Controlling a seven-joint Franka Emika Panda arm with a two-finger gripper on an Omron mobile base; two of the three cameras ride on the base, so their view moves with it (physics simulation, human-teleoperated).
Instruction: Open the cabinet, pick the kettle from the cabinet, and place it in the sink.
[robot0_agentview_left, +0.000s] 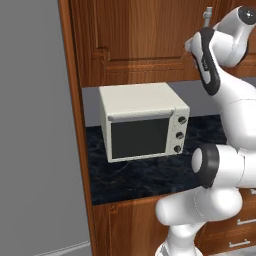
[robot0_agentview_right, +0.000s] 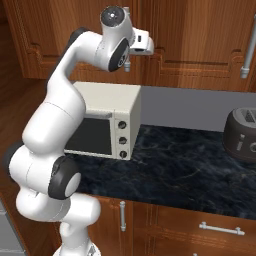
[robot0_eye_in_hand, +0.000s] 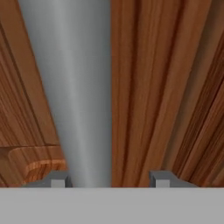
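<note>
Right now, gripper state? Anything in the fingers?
Gripper: open, holding nothing; its fingers straddle the long vertical grey bar handle of the reddish-brown wooden wall cabinet, one fingertip at the bar's edge, the other apart from it.

Reddish-brown cabinet apparently shut, its grey bar handle upright.

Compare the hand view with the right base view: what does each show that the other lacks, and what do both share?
Hand view alone: the grey bar handle close up, running between the two fingertips, which stand apart on either side of it. Right base view alone: the toaster oven, the dark counter, a dark rounded appliance at the right edge, and the white arm. Both share the reddish-brown cabinet, its door closed.
</note>
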